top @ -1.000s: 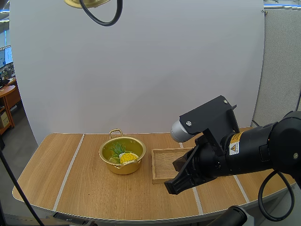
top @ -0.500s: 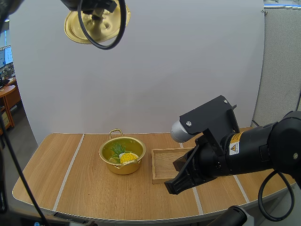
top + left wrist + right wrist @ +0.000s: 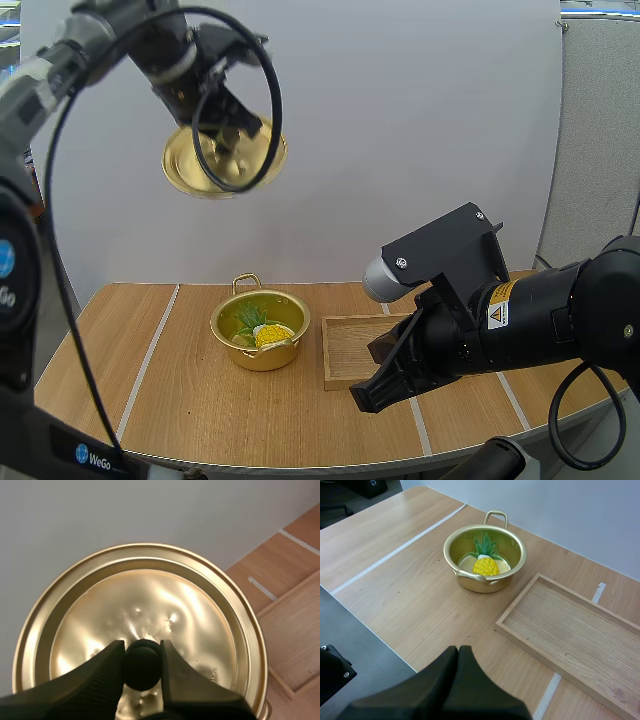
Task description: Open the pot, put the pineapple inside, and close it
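A light wooden desk [image 3: 180, 400] carries a shallow wooden tray [image 3: 345, 352] and, just to the tray's left, an open gold pot [image 3: 262, 358]. The pot's gold lid [image 3: 205, 170] hangs tilted in the air, high above the desk and a little left of the pot. A small yellow pineapple [image 3: 272, 334] with green leaves lies inside the pot. The left pincer [image 3: 142, 652] clamps the lid's black knob [image 3: 142, 667] between its tips. The right pincer [image 3: 458, 652], fingers pressed together on nothing, hovers by the tray's near corner.

Glossy gold metal — pot [image 3: 485, 584] and lid [image 3: 200, 610], matt grained wood — tray [image 3: 570, 625] and table [image 3: 200, 400]
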You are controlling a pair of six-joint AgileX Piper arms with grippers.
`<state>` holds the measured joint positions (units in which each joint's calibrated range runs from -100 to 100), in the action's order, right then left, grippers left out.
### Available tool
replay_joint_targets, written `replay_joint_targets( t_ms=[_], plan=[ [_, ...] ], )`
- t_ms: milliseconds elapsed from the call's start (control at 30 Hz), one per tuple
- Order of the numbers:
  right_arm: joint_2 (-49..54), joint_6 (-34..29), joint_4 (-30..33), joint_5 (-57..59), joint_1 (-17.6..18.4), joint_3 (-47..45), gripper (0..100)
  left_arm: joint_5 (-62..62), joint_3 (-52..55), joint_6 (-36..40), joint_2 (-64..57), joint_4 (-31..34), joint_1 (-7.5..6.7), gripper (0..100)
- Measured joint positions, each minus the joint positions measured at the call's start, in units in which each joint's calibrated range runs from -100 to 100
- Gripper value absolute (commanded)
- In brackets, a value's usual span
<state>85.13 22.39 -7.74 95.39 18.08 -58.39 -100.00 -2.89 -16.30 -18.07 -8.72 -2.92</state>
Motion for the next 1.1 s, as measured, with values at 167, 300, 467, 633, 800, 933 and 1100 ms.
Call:
replay_joint_targets(
  t_ms=[167, 300, 467, 633, 800, 933, 1100],
  plan=[
    [0.0, 0.0, 0.2, 0.0, 0.0, 0.0, 0, 0.0, 4.7, 0.0, 4.7, -2.3, 0.0, 0],
    [0.0, 0.0, 0.4, 0.0, 0.0, 0.0, 0, 0.0, 7.5, 0.0, 8.7, -2.4, 0.0, 0],
    [0.0, 0.0, 0.5, 0.0, 0.0, 0.0, 0, 0.0, 9.8, -0.2, 13.8, -2.6, 0.0, 0],
    [0.0, 0.0, 0.5, 0.0, 0.0, 0.0, 0, 0.0, 13.6, -1.7, 16.2, -3.0, 0.0, 0],
    [0.0, 0.0, 0.5, 0.0, 0.0, 0.0, 0, 0.0, 17.7, -3.1, 16.6, -3.1, 0.0, 0],
    [0.0, 0.0, 0.5, 0.0, 0.0, 0.0, 0, 2.8, 20.7, -3.8, 16.6, -3.5, 0.0, 0],
    [0.0, 0.0, 0.5, 0.0, 0.0, 0.0, 0, 7.9, 22.3, -5.4, 16.6, -4.9, 0.0, 0]
  ],
)
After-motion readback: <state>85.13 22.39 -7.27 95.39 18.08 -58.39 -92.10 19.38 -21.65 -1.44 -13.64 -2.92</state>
